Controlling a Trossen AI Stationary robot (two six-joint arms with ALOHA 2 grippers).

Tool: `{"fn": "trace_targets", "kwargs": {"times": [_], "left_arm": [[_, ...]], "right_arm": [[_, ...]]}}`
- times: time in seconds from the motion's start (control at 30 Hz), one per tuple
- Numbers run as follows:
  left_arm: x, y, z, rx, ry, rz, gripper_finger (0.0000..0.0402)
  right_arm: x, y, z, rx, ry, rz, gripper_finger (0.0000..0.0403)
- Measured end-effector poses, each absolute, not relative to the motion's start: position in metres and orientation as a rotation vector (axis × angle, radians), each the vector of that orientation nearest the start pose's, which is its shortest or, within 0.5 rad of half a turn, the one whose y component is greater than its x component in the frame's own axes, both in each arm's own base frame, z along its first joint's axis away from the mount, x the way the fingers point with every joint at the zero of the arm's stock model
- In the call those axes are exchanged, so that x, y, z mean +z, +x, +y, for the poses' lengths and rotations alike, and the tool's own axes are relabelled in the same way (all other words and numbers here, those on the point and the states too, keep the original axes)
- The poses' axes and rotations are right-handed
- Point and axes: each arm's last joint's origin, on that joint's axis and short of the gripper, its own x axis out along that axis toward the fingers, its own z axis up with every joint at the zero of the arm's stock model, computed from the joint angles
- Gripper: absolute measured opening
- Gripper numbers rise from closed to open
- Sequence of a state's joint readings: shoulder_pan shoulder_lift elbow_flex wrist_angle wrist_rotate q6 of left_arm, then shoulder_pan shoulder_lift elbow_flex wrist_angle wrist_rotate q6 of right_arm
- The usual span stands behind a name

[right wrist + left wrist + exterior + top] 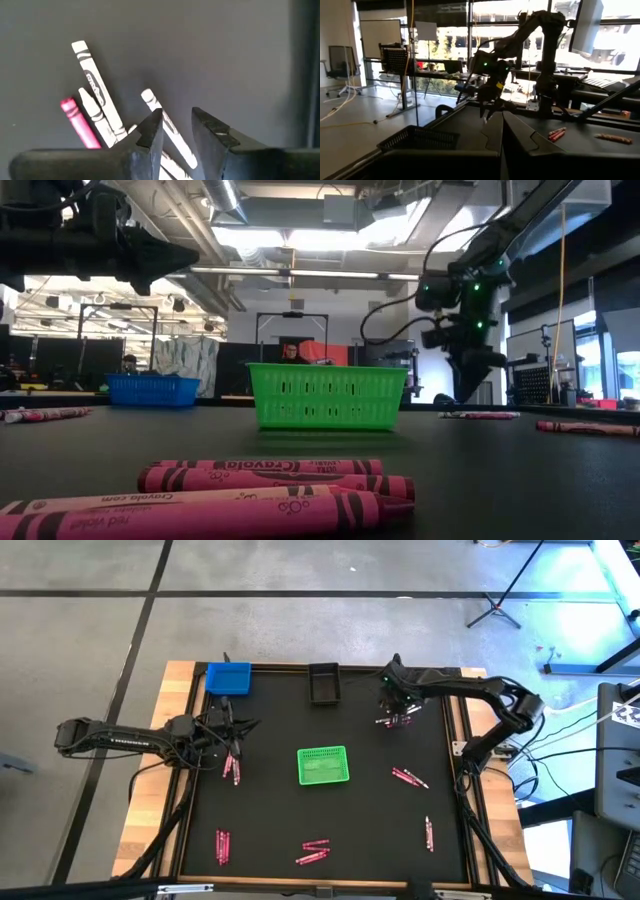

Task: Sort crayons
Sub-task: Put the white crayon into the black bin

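Pink-red crayons lie in small groups on the black mat: by my left gripper [231,766], at the near edge [313,853] [270,480], at near left [222,846] and on the right [408,777]. My right gripper [398,708] [177,120] is open and points down over a cluster of white crayons [95,85] and one pink crayon [77,122] at far right. One white crayon [150,100] runs between its fingers. My left gripper [240,728] [501,125] is shut and empty, held level above the mat's left side. My right gripper comes from above with one finger on each side of the white crayon's middle [170,127]. I cannot tell whether the fingers touch it. The crayon lies flat on the mat.
A green bin [323,765] stands at the mat's middle. A blue bin [228,678] stands at far left and a black bin [324,683] at far middle. A raised black rim [180,740] frames the mat. More crayons lie at near right [429,832].
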State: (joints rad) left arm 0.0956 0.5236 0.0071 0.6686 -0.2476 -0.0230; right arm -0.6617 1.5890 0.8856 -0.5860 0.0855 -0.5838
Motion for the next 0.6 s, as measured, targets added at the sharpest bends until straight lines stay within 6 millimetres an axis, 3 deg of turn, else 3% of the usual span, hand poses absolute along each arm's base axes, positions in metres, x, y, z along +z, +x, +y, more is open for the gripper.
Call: {"fn": "trace_targets", "kwargs": {"times": [0.17,0.6], "left_arm": [[0.1757,0.1283,0.0192,0.331,-0.115,-0.113,0.0],[0.1766,0.1281,0.0194,0.336,-0.101,-0.12,0.0]], "right_arm": [[0.1528,0.2195,-0.1741,-0.232,-0.104,1.407,0.009],[0.1512,0.218,-0.1722,-0.185,-0.105,1.423,0.0087]]}}
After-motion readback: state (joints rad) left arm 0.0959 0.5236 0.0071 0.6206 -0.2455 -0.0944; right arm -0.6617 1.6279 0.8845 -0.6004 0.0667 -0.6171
